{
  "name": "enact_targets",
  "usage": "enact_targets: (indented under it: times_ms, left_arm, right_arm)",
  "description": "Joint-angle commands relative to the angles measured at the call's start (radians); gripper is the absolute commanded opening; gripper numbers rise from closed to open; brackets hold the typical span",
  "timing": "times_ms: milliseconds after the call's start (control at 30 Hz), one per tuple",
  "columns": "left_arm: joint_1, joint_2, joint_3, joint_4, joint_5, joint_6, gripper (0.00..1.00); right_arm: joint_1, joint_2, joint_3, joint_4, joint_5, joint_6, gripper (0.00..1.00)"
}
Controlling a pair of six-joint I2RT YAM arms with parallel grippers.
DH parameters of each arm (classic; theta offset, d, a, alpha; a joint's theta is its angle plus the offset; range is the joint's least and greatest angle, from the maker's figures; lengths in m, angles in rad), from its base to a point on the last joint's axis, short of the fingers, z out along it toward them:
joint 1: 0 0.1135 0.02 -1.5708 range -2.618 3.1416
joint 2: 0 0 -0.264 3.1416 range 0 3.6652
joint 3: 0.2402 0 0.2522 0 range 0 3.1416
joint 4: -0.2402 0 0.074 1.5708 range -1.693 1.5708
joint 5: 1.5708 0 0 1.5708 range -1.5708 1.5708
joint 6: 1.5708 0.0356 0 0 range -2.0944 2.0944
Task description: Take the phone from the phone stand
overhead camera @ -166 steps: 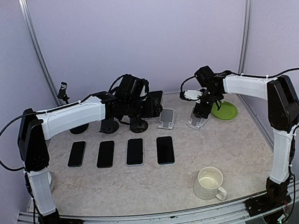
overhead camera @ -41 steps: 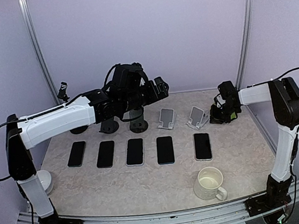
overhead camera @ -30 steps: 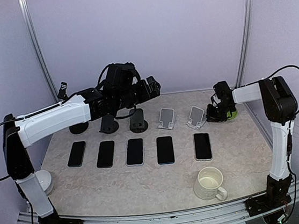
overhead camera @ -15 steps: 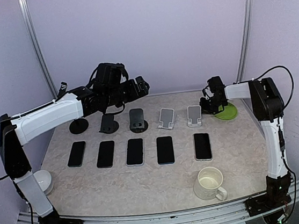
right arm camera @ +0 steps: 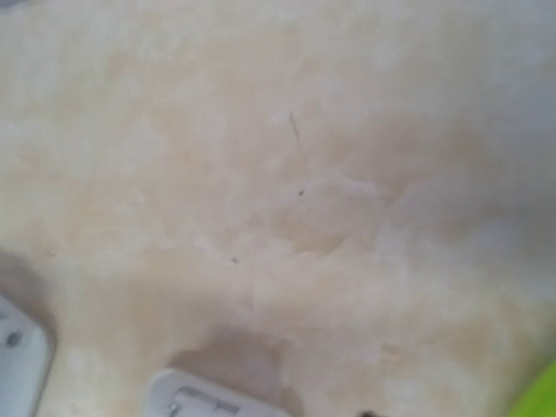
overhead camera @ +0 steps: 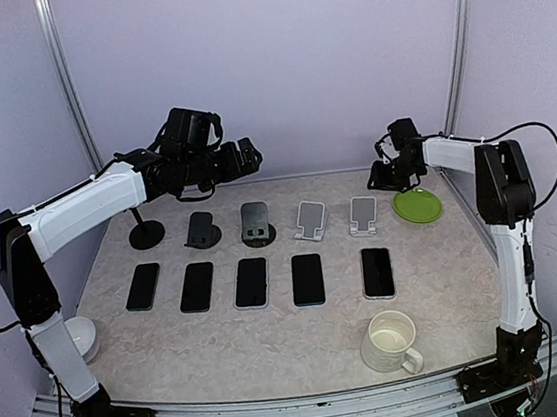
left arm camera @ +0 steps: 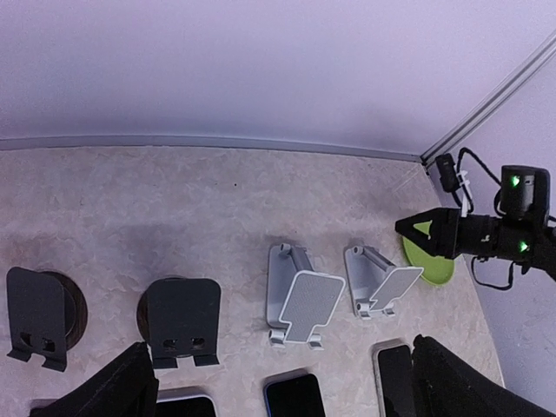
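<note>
A cream mug (overhead camera: 389,342) stands nearest the arms' bases, right of centre. A white round object (overhead camera: 82,337) sits at the left edge, partly hidden by the left arm. Behind them five dark phones (overhead camera: 251,282) lie flat on the marbled table (overhead camera: 273,340) in one row running left to right, apart from each other, dark faces up. Each has its long axis running near to far, away from the bases. Which end is the top cannot be told, and any brand mark or writing on them is too small to read. The rightmost phone (overhead camera: 377,273) lies just beyond the mug and in front of the right white stand (overhead camera: 363,215), not touching it. Farther back the phone stands form a row of their own: a black post stand (overhead camera: 145,232) at the far left, then two black stands (overhead camera: 200,229) on round bases, then two white stands (overhead camera: 310,220), their rests facing the phones. A green plate (overhead camera: 417,205) lies just beside the right white stand. The left gripper (overhead camera: 246,157) hangs above the black stands, holding nothing, its fingers (left arm camera: 122,391) spread wide. The right gripper (overhead camera: 384,178) hovers near the plate's far left rim; whether its jaws are apart or together cannot be told
</note>
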Motion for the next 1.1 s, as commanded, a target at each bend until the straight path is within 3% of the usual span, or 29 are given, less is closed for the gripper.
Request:
enact_targets:
  times_ms: [0, 133, 267, 367, 433, 800, 1067]
  left_arm:
    - [0.012, 0.011, 0.022, -0.043, 0.009, 0.053, 0.99]
    - [0.025, -0.016, 0.012, -0.075, -0.030, 0.086, 0.99]
    - [0.033, -0.056, -0.018, -0.100, -0.069, 0.099, 0.99]
    - [0.040, -0.086, -0.060, -0.103, -0.067, 0.090, 0.99]
    - [0.041, -0.104, -0.081, -0.122, -0.079, 0.084, 0.99]
    - [0.041, -0.280, -0.328, -0.113, -0.106, 0.006, 0.99]
    - [0.040, -0.407, -0.577, -0.059, -0.135, -0.067, 0.99]
  right_arm:
    - [-0.023, -0.130, 0.090, -0.144, 0.025, -0.099, 0.48]
    - [-0.028, -0.236, 0.069, -0.174, 0.001, -0.149, 0.66]
    - [-0.028, -0.353, 0.044, -0.226, -0.050, -0.165, 0.74]
    - [-0.028, -0.463, -0.054, -0.217, -0.086, -0.160, 0.79]
    - [-0.029, -0.535, -0.123, -0.213, -0.113, -0.157, 0.89]
    - [-0.027, -0.872, -0.560, -0.111, -0.221, -0.153, 0.93]
    - [-0.027, -1.021, -0.873, 0.013, -0.251, -0.108, 0.94]
